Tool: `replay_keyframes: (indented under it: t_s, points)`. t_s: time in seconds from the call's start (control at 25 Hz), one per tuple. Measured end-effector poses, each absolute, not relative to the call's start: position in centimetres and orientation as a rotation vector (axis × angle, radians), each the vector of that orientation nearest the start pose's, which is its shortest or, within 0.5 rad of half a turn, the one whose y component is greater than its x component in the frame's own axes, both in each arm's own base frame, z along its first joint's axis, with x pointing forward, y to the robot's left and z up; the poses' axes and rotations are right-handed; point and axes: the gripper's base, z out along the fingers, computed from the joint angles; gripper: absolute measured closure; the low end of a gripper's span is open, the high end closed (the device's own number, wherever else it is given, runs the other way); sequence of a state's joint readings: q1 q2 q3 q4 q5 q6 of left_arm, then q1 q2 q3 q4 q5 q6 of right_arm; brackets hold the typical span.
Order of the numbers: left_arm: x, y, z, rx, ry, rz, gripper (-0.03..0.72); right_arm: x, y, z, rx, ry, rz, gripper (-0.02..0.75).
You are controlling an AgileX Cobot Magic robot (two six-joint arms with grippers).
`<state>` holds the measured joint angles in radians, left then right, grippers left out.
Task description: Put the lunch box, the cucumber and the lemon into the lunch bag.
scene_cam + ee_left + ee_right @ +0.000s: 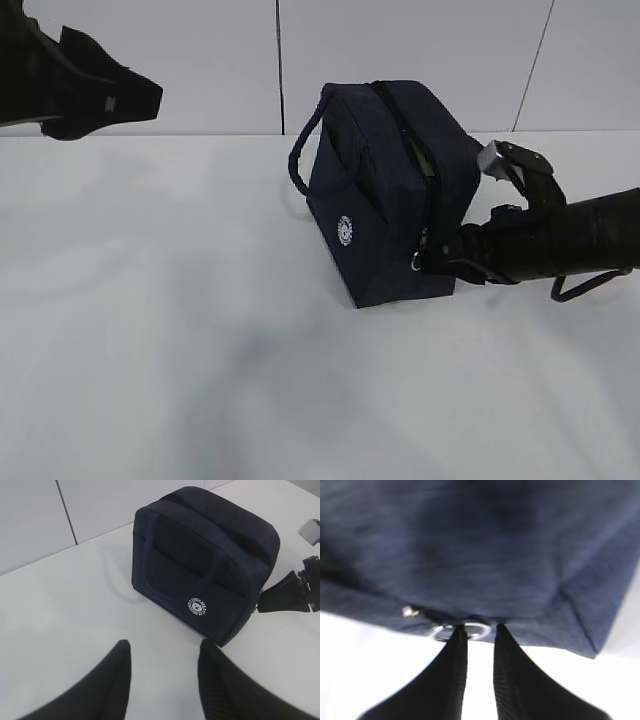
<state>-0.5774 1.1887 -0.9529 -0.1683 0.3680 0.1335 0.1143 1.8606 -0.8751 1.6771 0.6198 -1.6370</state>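
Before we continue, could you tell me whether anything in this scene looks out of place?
No: the lunch bag stands upright on the table, logo facing outward and zipper ring near the table. No lunch box, cucumber or lemon shows.

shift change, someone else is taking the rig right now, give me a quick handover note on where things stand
Left hand: open, empty, raised on the left, facing the lunch bag.
Right hand: fingers narrowed at the silver ring pull on the bag's right end; a firm grip cannot be confirmed.
Lunch bag: on the white table, logo side toward the left hand; the zipper looks partly open along the top.
Lunch box, cucumber, lemon: not visible in any view, possibly inside the bag.
Left: confirm contents, then work the zipper.
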Motion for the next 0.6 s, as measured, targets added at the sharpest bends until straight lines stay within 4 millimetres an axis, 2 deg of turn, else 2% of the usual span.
replay_keyframes:
  t_s: [0.36, 0.6]
  points:
    - [21.57, -14.70, 33.95, 0.616, 2.018, -0.423, 0.379, 33.19, 9.31, 14.65, -0.605, 2.228, 0.743, 0.580]
    - [21.57, -14.69, 33.95, 0.617, 2.018, -0.422, 0.379, 33.71, 9.22, 15.01, -0.563, 2.175, 0.717, 0.579]
